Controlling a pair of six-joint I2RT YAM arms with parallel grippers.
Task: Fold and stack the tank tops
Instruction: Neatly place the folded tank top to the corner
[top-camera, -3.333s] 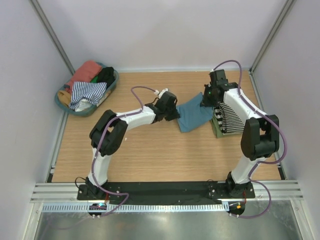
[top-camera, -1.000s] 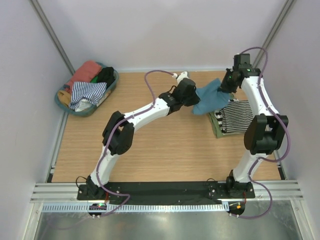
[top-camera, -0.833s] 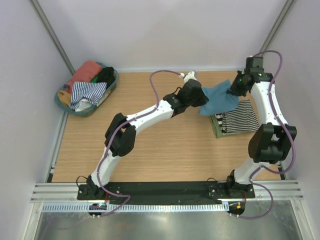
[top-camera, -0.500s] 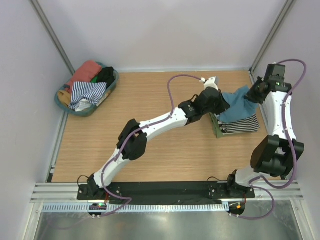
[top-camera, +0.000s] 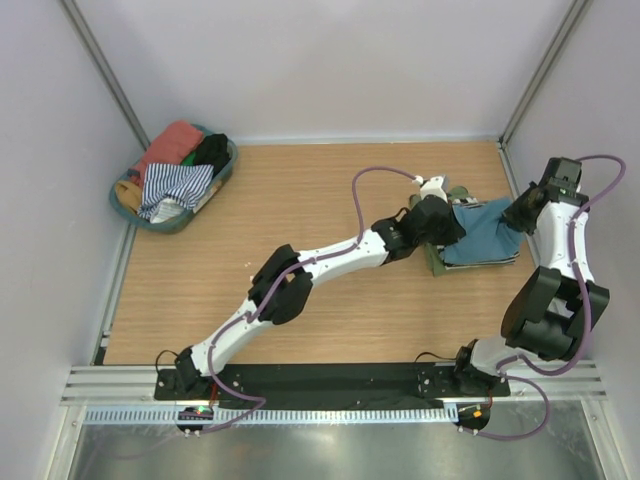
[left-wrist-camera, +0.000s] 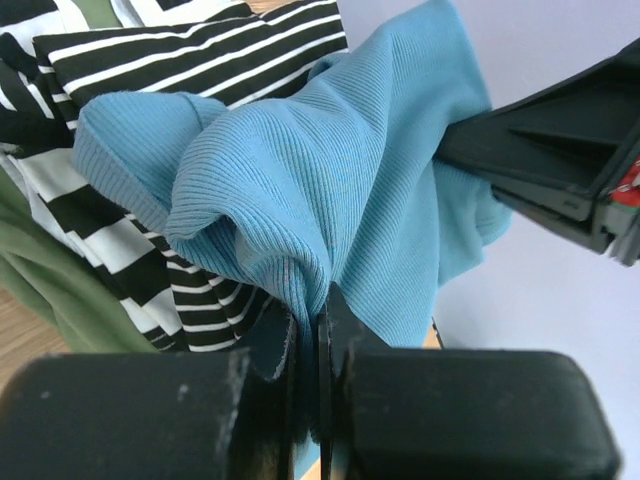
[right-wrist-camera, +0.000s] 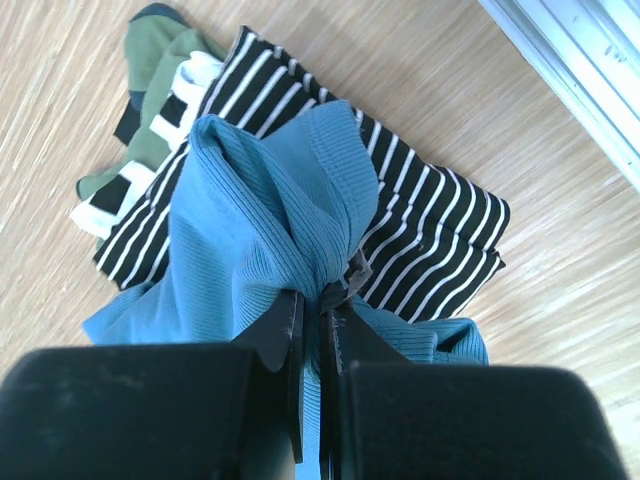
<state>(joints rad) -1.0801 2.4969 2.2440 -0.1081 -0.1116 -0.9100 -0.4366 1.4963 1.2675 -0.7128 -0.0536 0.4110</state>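
Observation:
A folded teal blue tank top (top-camera: 482, 232) hangs between both grippers over the stack at the table's right. My left gripper (top-camera: 446, 225) is shut on its left edge (left-wrist-camera: 300, 240). My right gripper (top-camera: 519, 216) is shut on its right edge (right-wrist-camera: 270, 230). Under it lies a folded black-and-white striped tank top (right-wrist-camera: 420, 235), also in the left wrist view (left-wrist-camera: 190, 50). An olive green tank top (right-wrist-camera: 160, 60) lies beneath that, its edge showing in the top view (top-camera: 438, 262). More tank tops fill the basket at the far left.
A round teal basket (top-camera: 135, 216) stands at the far left with coral (top-camera: 172, 143), striped (top-camera: 178, 188), black and mustard cloth in it. The right wall rail (top-camera: 512, 180) runs close to the right of the stack. The left arm (top-camera: 330, 258) stretches diagonally across the table.
Both grippers have carried the teal blue top from the table's middle rightward and lifted it over the striped stack. The left arm has stretched far out to the right.

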